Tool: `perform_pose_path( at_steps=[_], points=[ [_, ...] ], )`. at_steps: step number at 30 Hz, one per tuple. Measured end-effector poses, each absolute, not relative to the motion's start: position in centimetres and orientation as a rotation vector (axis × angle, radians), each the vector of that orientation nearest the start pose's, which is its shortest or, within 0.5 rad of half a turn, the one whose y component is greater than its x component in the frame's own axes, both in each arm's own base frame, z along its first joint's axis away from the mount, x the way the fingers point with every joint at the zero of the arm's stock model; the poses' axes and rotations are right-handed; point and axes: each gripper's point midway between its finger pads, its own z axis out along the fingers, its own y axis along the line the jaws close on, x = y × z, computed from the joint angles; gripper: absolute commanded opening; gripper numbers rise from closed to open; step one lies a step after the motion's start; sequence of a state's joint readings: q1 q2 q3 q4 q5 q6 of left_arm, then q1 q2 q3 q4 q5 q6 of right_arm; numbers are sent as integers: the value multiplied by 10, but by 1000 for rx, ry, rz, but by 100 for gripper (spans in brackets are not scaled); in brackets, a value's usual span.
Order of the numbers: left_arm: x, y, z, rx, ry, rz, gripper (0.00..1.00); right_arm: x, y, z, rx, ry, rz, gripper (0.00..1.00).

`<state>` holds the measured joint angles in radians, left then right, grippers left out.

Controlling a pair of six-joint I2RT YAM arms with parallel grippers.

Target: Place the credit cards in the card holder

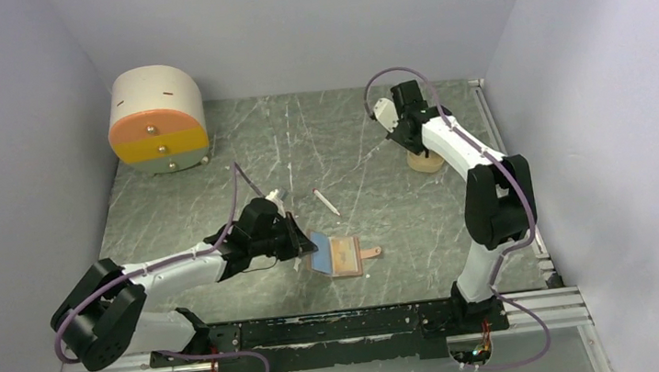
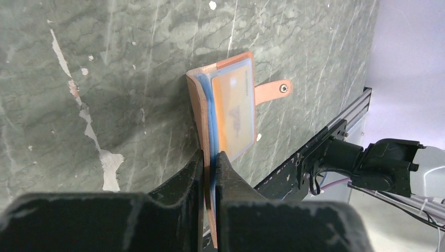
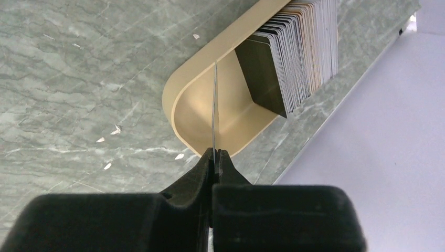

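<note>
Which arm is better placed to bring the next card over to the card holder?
Right. The right gripper is shut on a single card over the tan tray. The left gripper is clamped on the card holder, so it is occupied.

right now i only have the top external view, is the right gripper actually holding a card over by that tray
Observer: Yes. The right wrist view shows the right gripper shut on one thin card, seen edge-on over the tan tray.
Operator: any cards left in the tray
Observer: Plenty: a packed stack of cards stands on edge in it.
Operator: and does the left one have the holder
Observer: Yes. The left gripper is shut on the card holder, pinching its leather cover and blue sleeves together.
</note>
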<state>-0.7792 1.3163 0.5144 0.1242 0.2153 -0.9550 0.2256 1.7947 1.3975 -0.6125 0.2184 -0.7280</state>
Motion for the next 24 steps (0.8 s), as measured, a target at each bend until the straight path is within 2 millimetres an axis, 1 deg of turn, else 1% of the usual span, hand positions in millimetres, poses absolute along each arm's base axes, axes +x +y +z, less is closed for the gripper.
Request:
perform_pose_path(
  at_steps=[2, 4, 7, 9, 11, 13, 16, 19, 22, 23, 24],
  points=[
    [192, -285, 69, -94, 2495, -1082, 9, 430, 35, 115, -1097, 2365, -493, 0],
    [197, -281, 73, -110, 2478, -1081, 9, 425, 47, 120, -1079, 2358, -514, 0],
    [207, -275, 82, -143, 2438, -1087, 9, 417, 74, 133, -1034, 2329, -495, 0],
    [214, -270, 87, -168, 2414, -1089, 9, 411, 96, 146, -989, 2312, -443, 0],
    [219, -264, 88, -194, 2399, -1086, 9, 409, 117, 161, -922, 2291, -370, 0],
    [222, -258, 85, -219, 2394, -1081, 9, 405, 135, 174, -854, 2271, -284, 0],
    [221, -249, 75, -246, 2409, -1070, 9, 390, 168, 188, -754, 2254, -76, 0],
    [218, -244, 68, -259, 2422, -1077, 9, 365, 197, 192, -670, 2234, 176, 1],
    [216, -242, 66, -257, 2434, -1084, 9, 331, 220, 183, -571, 2235, 451, 1],
    [216, -242, 66, -254, 2435, -1088, 9, 321, 227, 178, -543, 2240, 535, 1],
    [215, -243, 65, -251, 2435, -1095, 9, 311, 233, 172, -513, 2251, 621, 4]
  ],
)
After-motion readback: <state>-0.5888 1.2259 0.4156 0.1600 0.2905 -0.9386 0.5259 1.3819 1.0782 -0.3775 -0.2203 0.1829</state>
